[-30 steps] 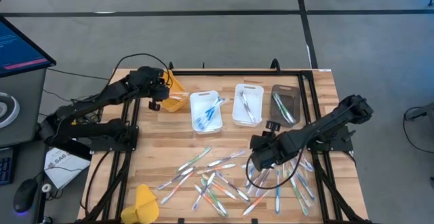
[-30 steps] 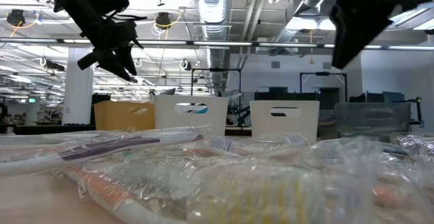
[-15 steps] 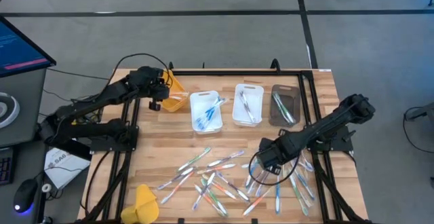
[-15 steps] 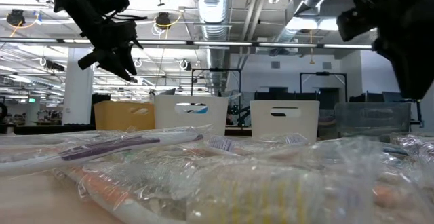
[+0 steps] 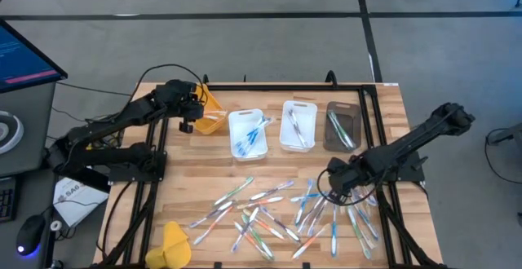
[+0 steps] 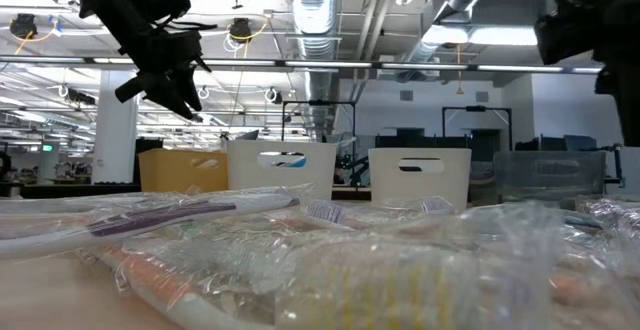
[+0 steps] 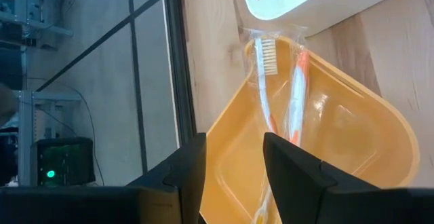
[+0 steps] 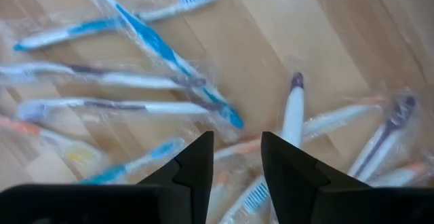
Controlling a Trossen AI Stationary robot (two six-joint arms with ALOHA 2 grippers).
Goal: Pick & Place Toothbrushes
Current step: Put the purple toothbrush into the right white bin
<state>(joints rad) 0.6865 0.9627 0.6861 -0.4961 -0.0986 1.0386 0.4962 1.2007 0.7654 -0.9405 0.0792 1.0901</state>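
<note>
Wooden table [image 5: 383,106] strewn with wrapped toothbrushes [image 5: 261,220]; workshop behind, seemingly.

The desk [image 5: 269,163] is pale wood with a visible plank grain, framed by black rails. Four trays stand in a row: an orange-yellow tray [image 5: 210,110], two white trays [image 5: 247,132] [image 5: 298,125], and a dark translucent grey tray [image 5: 342,126]. The toothbrushes [image 5: 281,212] have white or clear handles accented blue, green, orange-pink or purple, in clear wrappers. In the orange-yellow tray lie two white brushes with orange accents [image 7: 281,95]. Both arms and each claw [image 5: 186,125] [image 5: 325,194] are black. The floor [image 5: 245,41] is grey with dark lines.
</note>
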